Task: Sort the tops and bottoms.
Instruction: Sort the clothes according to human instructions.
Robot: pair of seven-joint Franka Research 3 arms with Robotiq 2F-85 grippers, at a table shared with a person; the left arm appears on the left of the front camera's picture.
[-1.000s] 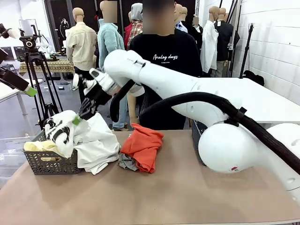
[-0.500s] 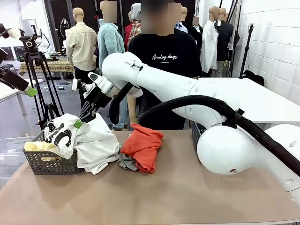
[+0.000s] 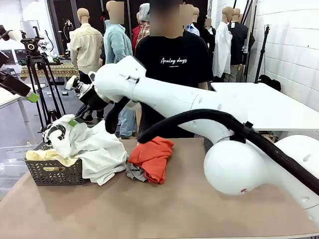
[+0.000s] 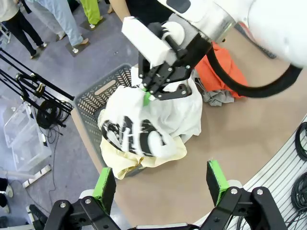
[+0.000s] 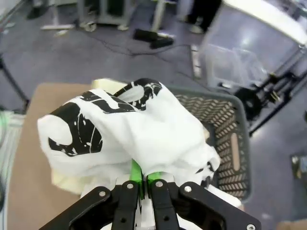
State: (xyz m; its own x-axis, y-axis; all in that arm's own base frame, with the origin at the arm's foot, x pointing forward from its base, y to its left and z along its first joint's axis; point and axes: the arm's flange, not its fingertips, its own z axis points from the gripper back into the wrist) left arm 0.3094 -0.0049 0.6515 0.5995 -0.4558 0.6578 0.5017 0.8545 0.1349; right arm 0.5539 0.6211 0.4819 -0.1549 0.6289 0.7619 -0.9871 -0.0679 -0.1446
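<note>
My right gripper (image 3: 75, 121) reaches across to the left and is shut on a black-and-white patterned garment (image 3: 62, 134), holding it bunched over the grey basket (image 3: 50, 173). In the right wrist view its fingers (image 5: 141, 181) pinch that cloth (image 5: 120, 127). A pale yellow garment (image 3: 42, 156) lies in the basket. A white garment (image 3: 104, 152) drapes over the basket's right side onto the table. An orange-red garment (image 3: 152, 154) and a small grey one (image 3: 134, 172) lie mid-table. My left gripper (image 4: 160, 179) hovers open high above the basket (image 4: 103, 91).
A person in a black T-shirt stands at the far side of the table. A second dark basket (image 3: 209, 142) sits at the right, mostly behind my right arm. A camera tripod (image 3: 42, 74) stands off the table's left. The near half of the tabletop (image 3: 164, 209) is bare.
My right gripper has swung left, carrying the patterned garment further over the basket. The left gripper has stayed where it was.
</note>
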